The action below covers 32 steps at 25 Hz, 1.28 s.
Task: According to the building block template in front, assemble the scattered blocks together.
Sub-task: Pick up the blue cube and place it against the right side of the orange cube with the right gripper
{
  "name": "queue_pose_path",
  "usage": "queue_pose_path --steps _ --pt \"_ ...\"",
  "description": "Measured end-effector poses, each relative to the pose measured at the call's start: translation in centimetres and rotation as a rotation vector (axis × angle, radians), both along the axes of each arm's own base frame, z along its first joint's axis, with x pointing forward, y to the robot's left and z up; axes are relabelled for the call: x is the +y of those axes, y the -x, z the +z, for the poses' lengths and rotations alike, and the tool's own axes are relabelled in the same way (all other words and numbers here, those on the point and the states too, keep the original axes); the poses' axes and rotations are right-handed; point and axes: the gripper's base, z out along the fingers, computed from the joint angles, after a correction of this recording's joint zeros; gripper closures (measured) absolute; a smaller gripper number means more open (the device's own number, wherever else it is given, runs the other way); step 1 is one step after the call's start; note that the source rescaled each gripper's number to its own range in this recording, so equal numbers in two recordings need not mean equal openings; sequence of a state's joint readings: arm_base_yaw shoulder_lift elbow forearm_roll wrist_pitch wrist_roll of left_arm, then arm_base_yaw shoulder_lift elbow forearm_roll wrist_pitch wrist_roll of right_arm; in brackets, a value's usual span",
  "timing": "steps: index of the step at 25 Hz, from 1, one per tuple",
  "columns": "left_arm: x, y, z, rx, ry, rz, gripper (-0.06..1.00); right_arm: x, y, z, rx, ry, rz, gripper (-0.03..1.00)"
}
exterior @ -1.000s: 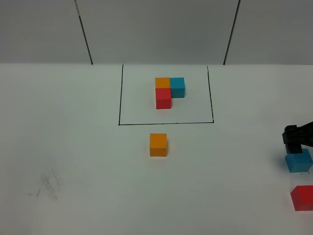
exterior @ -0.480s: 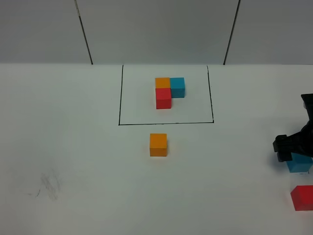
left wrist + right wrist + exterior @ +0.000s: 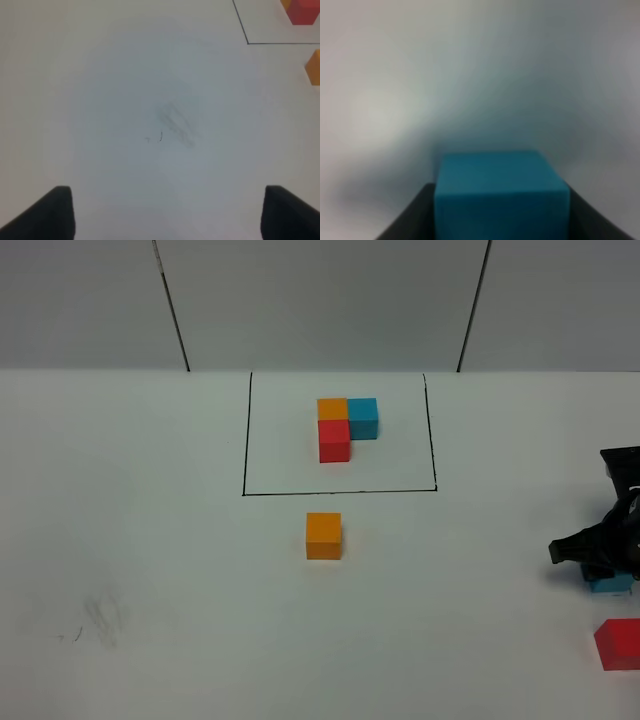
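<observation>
The building block template (image 3: pixel 343 425) sits toward 12 o'clock on the white tabletop (image 3: pixel 150 540), inside a thin black drawn rectangle (image 3: pixel 340 492). It is three small matte cubes joined in an L: orange at the corner, blue touching it at its 3 o'clock side, red touching it at its 6 o'clock side. Of the scattered blocks, the orange cube (image 3: pixel 323 536) stands alone just outside the rectangle, at 6 o'clock from the template and apart from the line. The blue cube (image 3: pixel 612 584) lies well away at the 3 o'clock edge of the tabletop, mostly covered in the high view by the black right arm (image 3: pixel 605 540). The right wrist view shows its flat teal top and front face (image 3: pixel 500 195) filling the space between the dark fingers (image 3: pixel 415 215). The right jaws rest against both of its sides with no gap showing, closed on it, though that view is blurred. The red cube (image 3: pixel 620 643) sits near the blue one at its 5 o'clock, not touching it and partly cut off by the picture's edge. The left jaws stand wide open with nothing between them; only the finger tips (image 3: pixel 50 212) show, above bare tabletop with faint grey scuff marks (image 3: pixel 175 125).
</observation>
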State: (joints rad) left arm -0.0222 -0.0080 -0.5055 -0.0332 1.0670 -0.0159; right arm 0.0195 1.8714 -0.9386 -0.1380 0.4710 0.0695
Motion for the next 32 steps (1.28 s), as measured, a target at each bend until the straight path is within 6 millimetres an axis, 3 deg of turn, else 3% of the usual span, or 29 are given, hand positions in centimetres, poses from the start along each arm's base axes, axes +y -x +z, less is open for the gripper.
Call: queue_pose_path --steps 3,8,16,25,32 --pt "0.0 0.0 0.0 0.000 0.000 0.000 0.29 -0.1 0.1 0.5 0.000 0.020 0.039 0.73" --pt "0.0 0.0 0.0 0.000 0.000 0.000 0.29 1.4 -0.1 4.2 -0.104 0.071 0.240 0.73" --pt "0.0 0.0 0.0 0.000 0.000 0.000 0.29 8.4 -2.1 6.7 -0.089 0.132 0.786 0.73" --pt "0.0 0.0 0.0 0.000 0.000 0.000 0.29 16.2 -4.2 5.0 0.036 0.157 1.137 0.73" --pt "0.0 0.0 0.0 0.000 0.000 0.000 0.29 20.2 -5.3 4.3 0.039 0.171 1.266 0.73"
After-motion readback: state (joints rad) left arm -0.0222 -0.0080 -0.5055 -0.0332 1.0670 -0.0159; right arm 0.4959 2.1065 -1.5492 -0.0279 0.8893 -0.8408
